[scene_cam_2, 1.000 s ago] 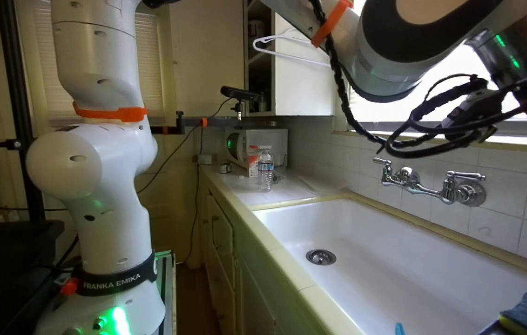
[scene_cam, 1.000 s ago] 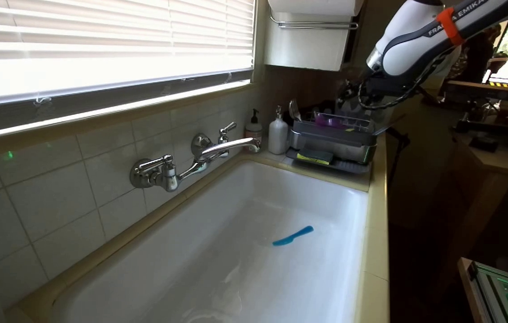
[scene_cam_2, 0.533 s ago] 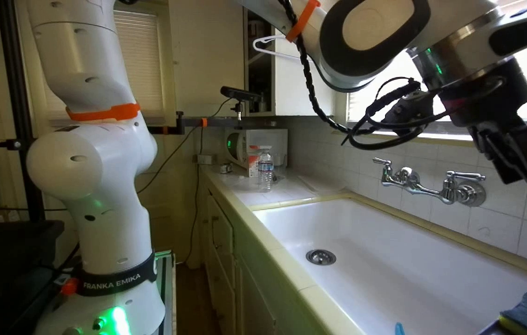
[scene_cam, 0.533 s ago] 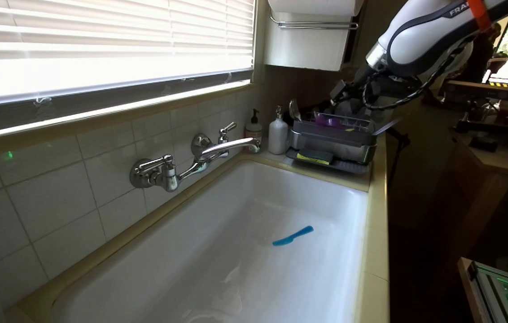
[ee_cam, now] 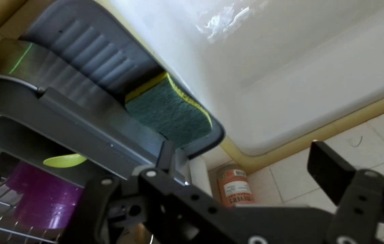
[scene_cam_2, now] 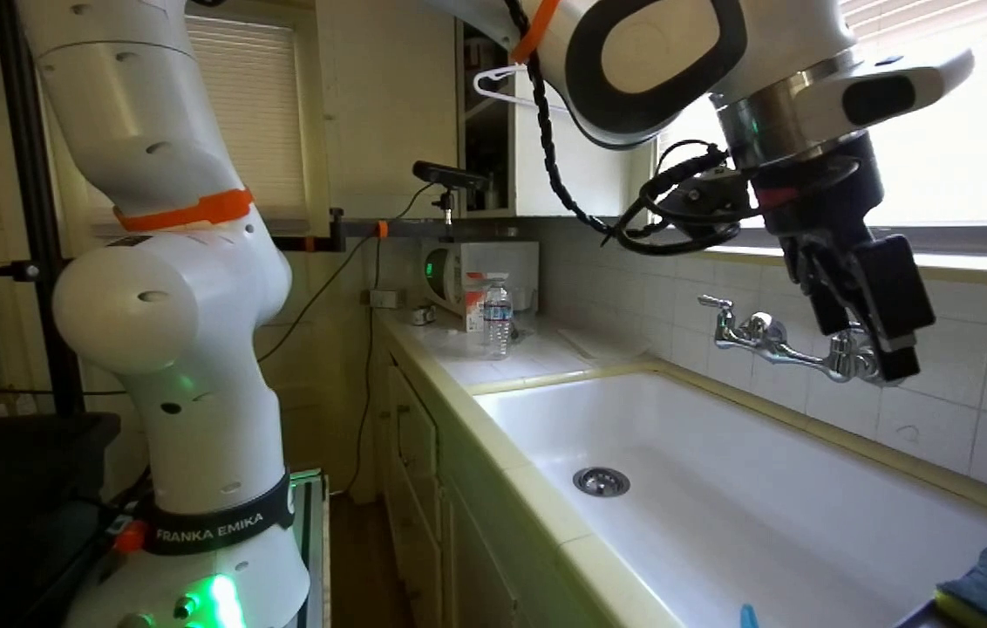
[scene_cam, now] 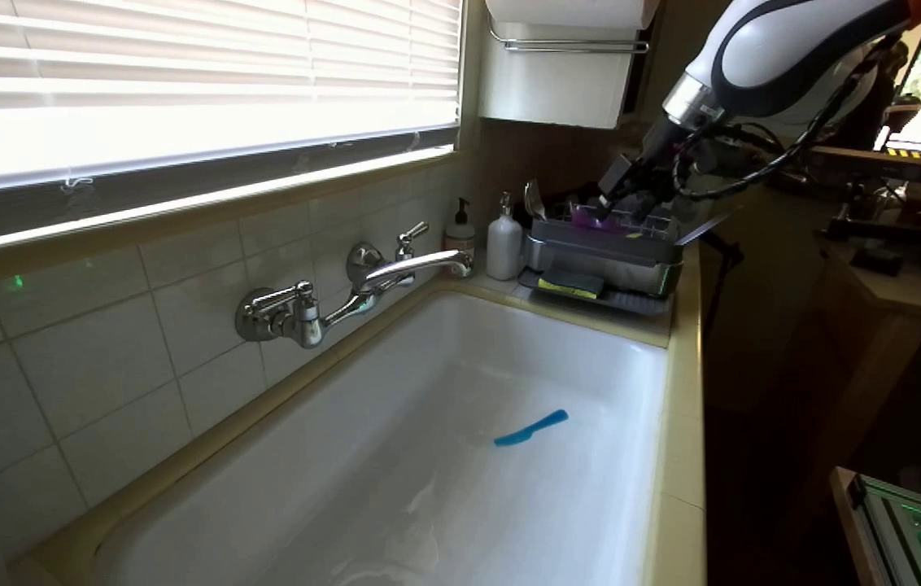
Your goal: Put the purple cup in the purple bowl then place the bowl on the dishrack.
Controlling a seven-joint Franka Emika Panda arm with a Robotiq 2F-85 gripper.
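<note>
Two overlapping magenta-purple pieces (ee_cam: 49, 206) sit inside the dishrack (ee_cam: 76, 128), at the lower left of the wrist view. I cannot tell for certain which is the cup and which the bowl. The purple pieces (scene_cam: 582, 216) also show in an exterior view, inside the dark grey dishrack (scene_cam: 607, 248) beyond the sink's far end. My gripper (ee_cam: 246, 162) is open, with nothing between its fingers. In an exterior view my gripper (scene_cam: 622, 207) appears just above the rack, overlapping the purple pieces. In an exterior view my gripper (scene_cam_2: 867, 344) points down before the tap; rack and purple pieces are mostly out of frame.
A green-yellow sponge (scene_cam: 570, 283) lies on the tray before the rack. A white soap bottle (scene_cam: 504, 244) and an orange-labelled bottle (ee_cam: 236, 186) stand beside the rack. A yellow-green spoon (ee_cam: 64, 160) lies in the rack. A blue knife (scene_cam: 532, 428) lies in the sink below the tap (scene_cam: 412, 268).
My arm has drawn back and the gripper has tipped downward, at about the same height over the rack. In an exterior view it has come into frame from the right. The purple pieces look unmoved.
</note>
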